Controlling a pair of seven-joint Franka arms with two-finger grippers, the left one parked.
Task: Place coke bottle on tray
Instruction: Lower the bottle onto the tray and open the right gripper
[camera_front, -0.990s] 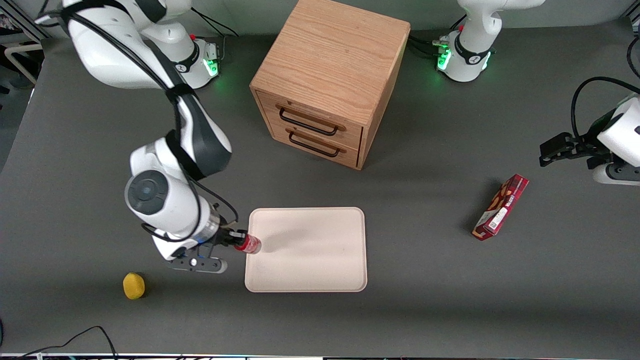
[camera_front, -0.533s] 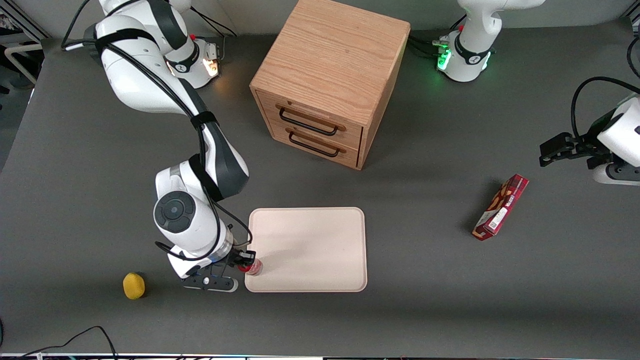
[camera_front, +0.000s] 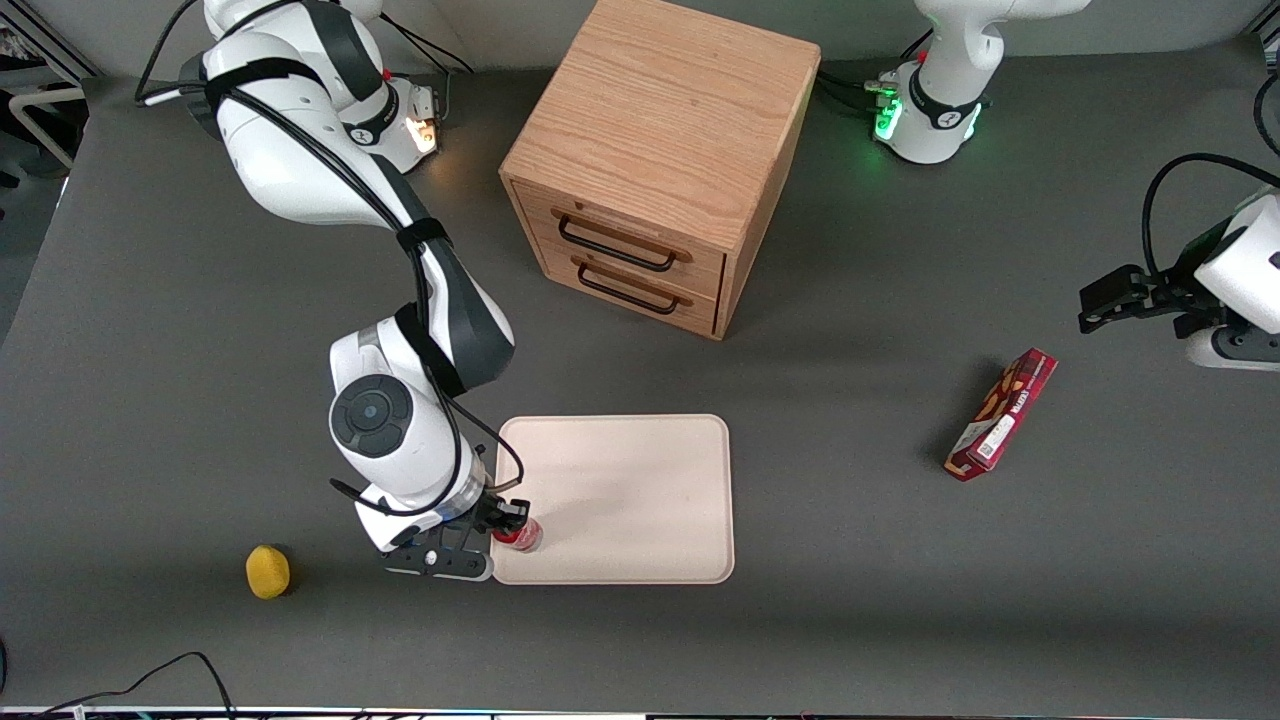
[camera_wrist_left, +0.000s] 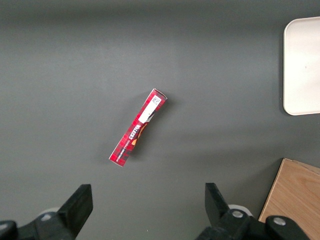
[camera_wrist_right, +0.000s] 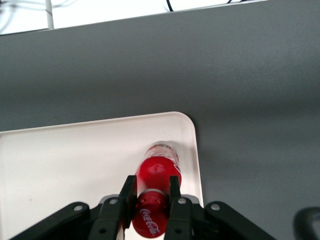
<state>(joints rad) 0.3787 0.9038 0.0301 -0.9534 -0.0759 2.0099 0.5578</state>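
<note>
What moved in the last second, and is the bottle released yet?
The gripper carried the coke bottle along the tray's edge toward the front camera, to the near corner at the working arm's end. Not released: the fingers remain shut on it, above the tray. The drawer cabinet, snack box and yellow ball stayed put.

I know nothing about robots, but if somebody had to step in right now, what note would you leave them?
Pincer: shut on the coke bottle, over the tray's corner nearest the front camera at the working arm's end.
Coke bottle: gripped near its cap; its base is over the tray; contact unclear.
Done: bottle picked up and brought over the tray.
Left: set it down if needed, open the pincer, pull the arm away.
</note>
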